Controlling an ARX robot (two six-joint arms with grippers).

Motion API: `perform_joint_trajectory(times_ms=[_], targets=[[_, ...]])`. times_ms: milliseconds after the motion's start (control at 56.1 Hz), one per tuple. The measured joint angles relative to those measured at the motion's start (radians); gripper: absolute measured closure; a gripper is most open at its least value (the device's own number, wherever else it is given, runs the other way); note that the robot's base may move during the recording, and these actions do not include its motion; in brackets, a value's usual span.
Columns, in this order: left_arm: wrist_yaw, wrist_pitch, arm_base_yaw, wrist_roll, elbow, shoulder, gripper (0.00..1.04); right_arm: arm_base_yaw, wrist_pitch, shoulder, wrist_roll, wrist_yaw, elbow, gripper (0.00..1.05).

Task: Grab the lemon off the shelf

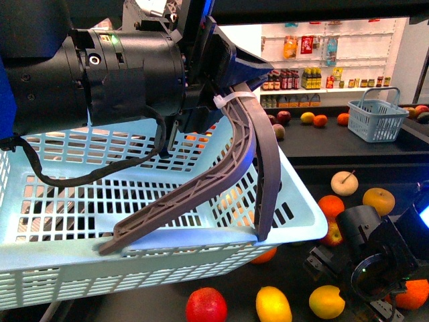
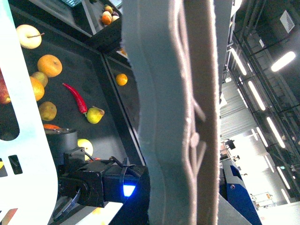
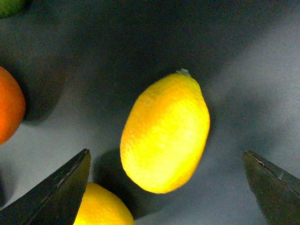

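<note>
We see the small bright-yellow oval lemon lying on a dark tray of the black tiered shelf. It sits between the wide-spread fingers of our right hand, both clear of it. A second yellow fruit lies just beside the lemon, and a round orange fruit is near. Our left hand is at the grey curved handle of the pale blue plastic basket; it grips the handle.
</note>
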Motion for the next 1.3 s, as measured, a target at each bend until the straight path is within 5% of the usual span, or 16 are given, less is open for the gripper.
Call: perform_joint_trajectory(times_ms=[820, 1141, 1301], targets=[[0.000, 0.000, 0.000, 0.000, 0.000, 0.000, 0.97, 0.001, -0.209, 0.179, -0.035, 0.011, 0.309, 0.08], [0.000, 0.000, 0.000, 0.000, 0.000, 0.000, 0.97, 0.001, -0.188, 0.176, -0.040, 0.006, 0.298, 0.48], [0.000, 0.000, 0.000, 0.000, 0.000, 0.000, 0.97, -0.004, -0.158, 0.131, -0.053, 0.032, 0.232, 0.56]])
